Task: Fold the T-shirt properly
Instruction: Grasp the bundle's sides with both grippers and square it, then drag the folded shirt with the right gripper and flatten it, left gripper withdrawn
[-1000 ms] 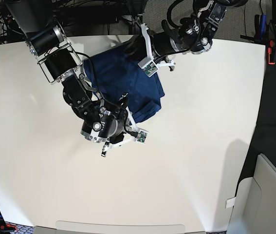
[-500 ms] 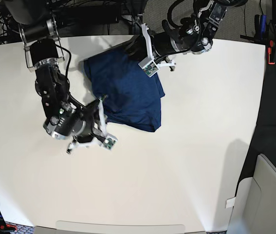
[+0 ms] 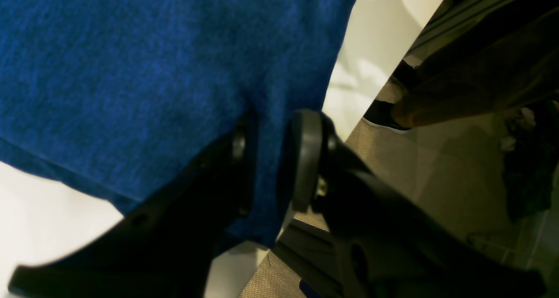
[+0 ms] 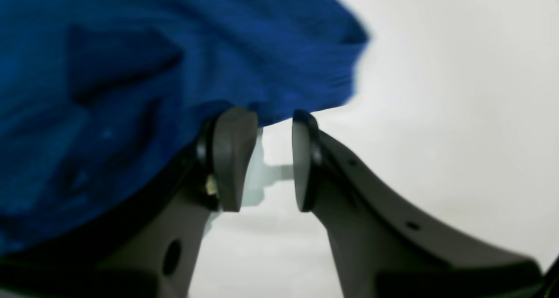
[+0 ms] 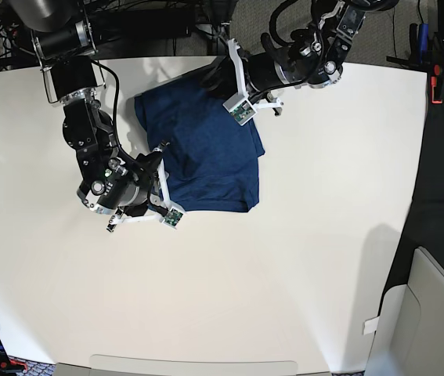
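Observation:
The dark blue T-shirt (image 5: 206, 149) lies in a folded heap at the back middle of the white table (image 5: 284, 258). My left gripper (image 5: 215, 76) is at the shirt's far edge by the table's back edge. In the left wrist view the left gripper (image 3: 267, 158) is shut on a fold of the shirt (image 3: 131, 71), which runs between the pads. My right gripper (image 5: 161, 155) is at the shirt's left edge. In the right wrist view the right gripper (image 4: 274, 158) is open and empty, its tips just short of the shirt's blurred hem (image 4: 174, 62).
The table's back edge is right behind the left gripper; past it are the floor and a person's shoe (image 3: 384, 114). A grey bin (image 5: 433, 313) stands at the lower right beside the table. Cables and a red tool (image 5: 437, 82) lie at the back.
My right arm moved left from the shirt's near corner to the shirt's left edge. The shirt's near edge now lies flatter. The left arm has not moved.

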Robot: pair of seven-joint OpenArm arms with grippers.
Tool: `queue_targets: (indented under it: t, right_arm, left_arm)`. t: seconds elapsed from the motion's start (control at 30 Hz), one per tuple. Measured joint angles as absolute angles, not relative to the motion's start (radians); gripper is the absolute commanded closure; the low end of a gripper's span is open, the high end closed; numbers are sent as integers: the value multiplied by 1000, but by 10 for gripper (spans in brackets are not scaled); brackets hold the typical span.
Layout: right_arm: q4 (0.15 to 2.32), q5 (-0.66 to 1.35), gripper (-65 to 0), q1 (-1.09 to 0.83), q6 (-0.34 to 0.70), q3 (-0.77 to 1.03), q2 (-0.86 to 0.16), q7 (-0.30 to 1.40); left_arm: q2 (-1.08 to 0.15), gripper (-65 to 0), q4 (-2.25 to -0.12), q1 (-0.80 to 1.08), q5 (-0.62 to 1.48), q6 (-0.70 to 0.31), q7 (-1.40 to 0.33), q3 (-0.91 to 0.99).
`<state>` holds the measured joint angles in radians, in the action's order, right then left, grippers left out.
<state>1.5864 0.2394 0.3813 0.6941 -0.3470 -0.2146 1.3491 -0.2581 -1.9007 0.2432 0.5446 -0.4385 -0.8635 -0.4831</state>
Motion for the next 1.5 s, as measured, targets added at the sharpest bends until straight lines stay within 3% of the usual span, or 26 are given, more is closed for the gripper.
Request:
queue_targets:
  t: [0.3,0.63,0.97,1.5]
  right_arm:
    - [1713,623,-171,338,697,-350,-213,1403]
    - [1684,785,-171,282,696,-491,-214,1405]
    - [1522,783,-171,266,705,-530,-210,1361]
    - [1264,437,-171,437,730,-505,-218,1083]
  left_arm:
    - [-257,-122,-1988,255,545,-439,-865,-337]
    - [-257,-122,-1988,279,545,-439,-878,-54]
    - [-255,-122,-1987,279,545,-441,-878,51]
    - [-249,-122,-1987,280,545,-442,-877,54]
